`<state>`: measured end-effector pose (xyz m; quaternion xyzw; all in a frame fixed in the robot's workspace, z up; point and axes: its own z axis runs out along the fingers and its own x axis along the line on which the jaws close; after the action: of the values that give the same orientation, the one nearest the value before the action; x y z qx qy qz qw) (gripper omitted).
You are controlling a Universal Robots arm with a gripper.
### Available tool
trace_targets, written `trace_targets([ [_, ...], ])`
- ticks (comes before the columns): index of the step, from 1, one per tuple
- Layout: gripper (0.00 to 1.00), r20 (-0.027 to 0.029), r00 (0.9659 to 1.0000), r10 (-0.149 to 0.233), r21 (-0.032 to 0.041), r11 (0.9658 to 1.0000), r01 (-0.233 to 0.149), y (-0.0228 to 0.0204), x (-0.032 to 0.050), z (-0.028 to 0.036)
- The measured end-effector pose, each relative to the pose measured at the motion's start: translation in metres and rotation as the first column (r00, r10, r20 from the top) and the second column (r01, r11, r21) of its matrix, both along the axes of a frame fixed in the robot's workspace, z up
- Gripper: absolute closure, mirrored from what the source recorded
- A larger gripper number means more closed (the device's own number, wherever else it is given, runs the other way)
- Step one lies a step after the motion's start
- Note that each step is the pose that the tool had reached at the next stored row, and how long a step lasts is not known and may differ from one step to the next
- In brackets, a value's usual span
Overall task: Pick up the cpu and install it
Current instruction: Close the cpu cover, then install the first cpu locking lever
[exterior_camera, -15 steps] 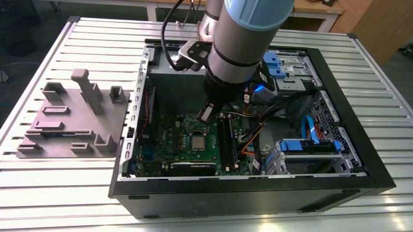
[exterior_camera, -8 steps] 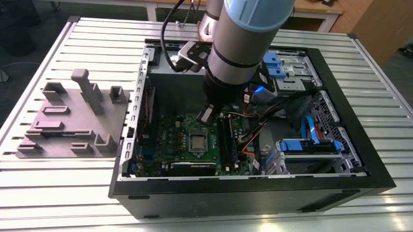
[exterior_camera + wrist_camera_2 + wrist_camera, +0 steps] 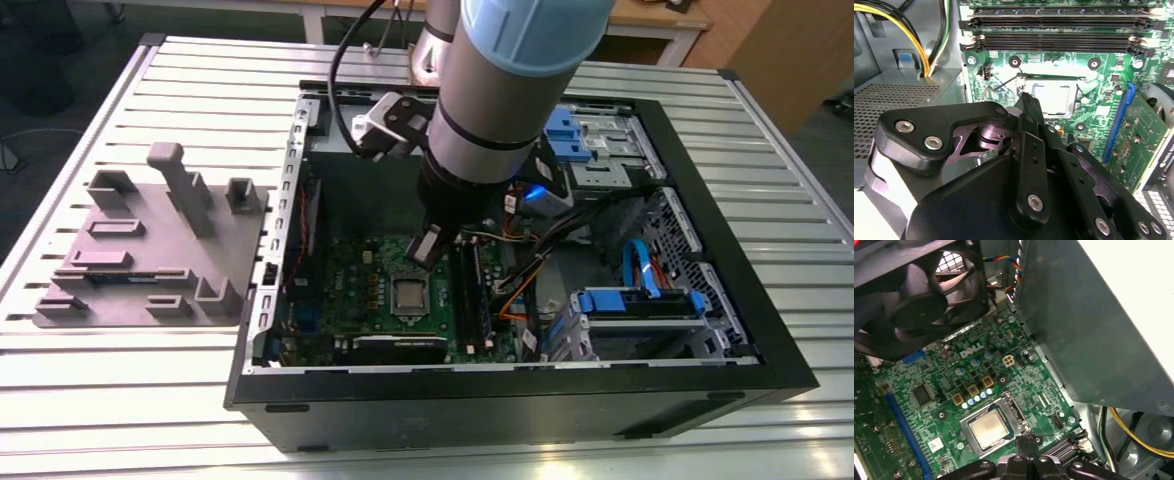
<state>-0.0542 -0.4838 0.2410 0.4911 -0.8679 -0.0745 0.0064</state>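
On the exterior view's left, a grey tray with upright holders lies on the slatted table. Next to it, toward the right, sits the open computer case, and the green board lies flat inside it.

The cpu sits in its socket in the middle of the board, with the metal frame lying flat around it. It also shows in the second wrist view and in the exterior view.

The hand hangs just above the edge of the cpu. Its fingertips look pressed together with nothing between them, though the angle makes that hard to be sure of.

The cpu is probably light, stiff and flat, with a smooth, slippery top. Its underside is likely easy to hurt. The best hold is on two opposite side edges, kept level and gentle.
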Motion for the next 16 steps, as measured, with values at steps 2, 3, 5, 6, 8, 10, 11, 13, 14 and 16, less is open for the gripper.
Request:
trace_targets([
  [2, 0.89, 0.0000, 1.0000, 0.002, -0.0002, 1.0000, -0.002, -0.0004, -0.0005, 0.0000],
  [3, 0.89, 0.0000, 1.0000, 0.003, -0.0003, 1.0000, -0.003, -0.0004, -0.0005, 0.0000],
  [5, 0.89, -0.0001, 1.0000, 0.003, -0.0003, 1.0000, -0.003, -0.0004, -0.0006, 0.0000],
  [6, 0.89, 0.0000, 1.0000, 0.003, -0.0002, 1.0000, -0.003, -0.0004, -0.0006, -0.0001],
  [8, 0.89, 0.0000, 1.0000, 0.003, -0.0003, 1.0000, -0.003, -0.0004, -0.0007, 0.0000],
  [10, 0.89, 0.0000, 1.0000, 0.003, -0.0003, 1.0000, -0.003, -0.0004, -0.0006, 0.0000],
  [11, 0.89, 0.0000, 1.0000, 0.003, -0.0002, 1.0000, -0.003, -0.0004, -0.0006, 0.0000],
  [13, 0.89, 0.0000, 1.0000, 0.003, -0.0003, 1.0000, -0.003, -0.0004, -0.0006, 0.0000],
  [14, 0.89, 0.0000, 1.0000, 0.003, -0.0002, 1.0000, -0.003, -0.0004, -0.0007, -0.0001],
  [16, 0.89, 0.0000, 1.0000, 0.003, -0.0002, 1.0000, -0.003, -0.0004, -0.0006, -0.0001],
])
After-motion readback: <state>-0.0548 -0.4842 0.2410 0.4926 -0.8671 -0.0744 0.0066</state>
